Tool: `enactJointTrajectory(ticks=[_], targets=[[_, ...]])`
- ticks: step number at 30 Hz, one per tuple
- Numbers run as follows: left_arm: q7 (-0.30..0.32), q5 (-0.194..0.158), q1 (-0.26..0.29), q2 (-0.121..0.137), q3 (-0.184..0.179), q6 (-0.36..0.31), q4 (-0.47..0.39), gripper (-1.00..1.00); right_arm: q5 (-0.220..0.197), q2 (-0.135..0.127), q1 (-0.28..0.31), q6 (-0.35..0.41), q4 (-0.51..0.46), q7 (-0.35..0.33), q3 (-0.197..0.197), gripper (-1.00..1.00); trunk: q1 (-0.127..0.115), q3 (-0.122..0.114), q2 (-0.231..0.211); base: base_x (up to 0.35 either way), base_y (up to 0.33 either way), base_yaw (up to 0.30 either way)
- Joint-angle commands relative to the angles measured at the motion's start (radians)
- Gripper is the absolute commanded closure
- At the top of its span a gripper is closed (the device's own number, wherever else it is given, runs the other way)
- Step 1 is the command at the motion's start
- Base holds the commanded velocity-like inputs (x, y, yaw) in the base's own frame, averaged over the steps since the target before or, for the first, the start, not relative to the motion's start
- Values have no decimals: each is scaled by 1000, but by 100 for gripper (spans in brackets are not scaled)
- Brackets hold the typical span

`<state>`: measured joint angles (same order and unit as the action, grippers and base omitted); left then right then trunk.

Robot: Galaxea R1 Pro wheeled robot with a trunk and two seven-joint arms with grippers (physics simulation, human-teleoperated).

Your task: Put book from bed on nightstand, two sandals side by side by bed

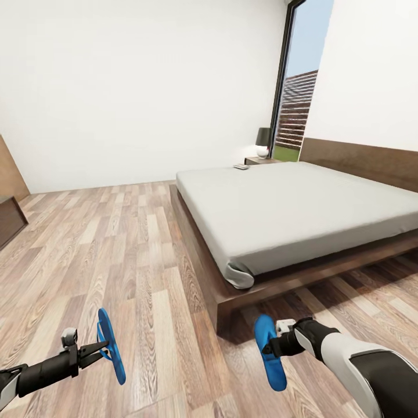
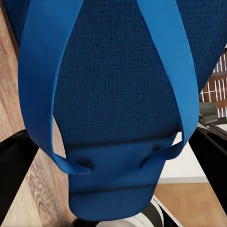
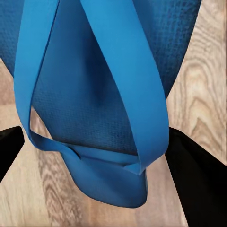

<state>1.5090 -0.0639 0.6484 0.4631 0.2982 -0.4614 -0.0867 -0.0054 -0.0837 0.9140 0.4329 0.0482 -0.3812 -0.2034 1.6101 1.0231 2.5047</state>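
Each of my grippers holds one bright blue sandal above the wood floor, near the foot corner of the bed (image 1: 302, 209). My left gripper (image 1: 104, 348) is shut on the left sandal (image 1: 117, 366), which stands on edge; its straps and sole (image 2: 113, 94) fill the left wrist view. My right gripper (image 1: 269, 349) is shut on the other sandal (image 1: 265, 332), seen close in the right wrist view (image 3: 94, 94). A dark nightstand (image 1: 259, 161) stands at the bed's far side. A small flat thing (image 1: 241, 166) lies beside it; I cannot tell whether it is the book.
A dark-shaded lamp (image 1: 263, 142) stands on the nightstand before a tall window (image 1: 296, 110). Brown furniture (image 1: 8, 197) lines the left wall. Wood-plank floor (image 1: 116, 244) stretches between it and the bed's dark frame (image 1: 203, 261).
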Motion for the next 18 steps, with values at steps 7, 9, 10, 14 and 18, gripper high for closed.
enactJointTrajectory(ticks=[7,9,10,14,18], targets=[[2,-7,0,0,-5,-9,1,100,-4,1,-4,2,2,22,-5,100,0,1,0,0,0,0],[2,-7,0,0,-5,-10,1,100,-4,1,-4,2,2,21,-5,100,0,1,0,0,0,0],[2,-7,0,0,-5,-10,1,100,-4,1,-4,2,2,21,-5,100,0,1,0,0,0,0],[2,-7,0,-1,-5,-10,1,100,-4,1,-4,3,2,21,-5,100,0,1,0,0,-25,0],[2,-7,0,-1,-5,-10,1,100,-4,1,-4,3,2,22,-5,100,0,1,0,0,-82,0]])
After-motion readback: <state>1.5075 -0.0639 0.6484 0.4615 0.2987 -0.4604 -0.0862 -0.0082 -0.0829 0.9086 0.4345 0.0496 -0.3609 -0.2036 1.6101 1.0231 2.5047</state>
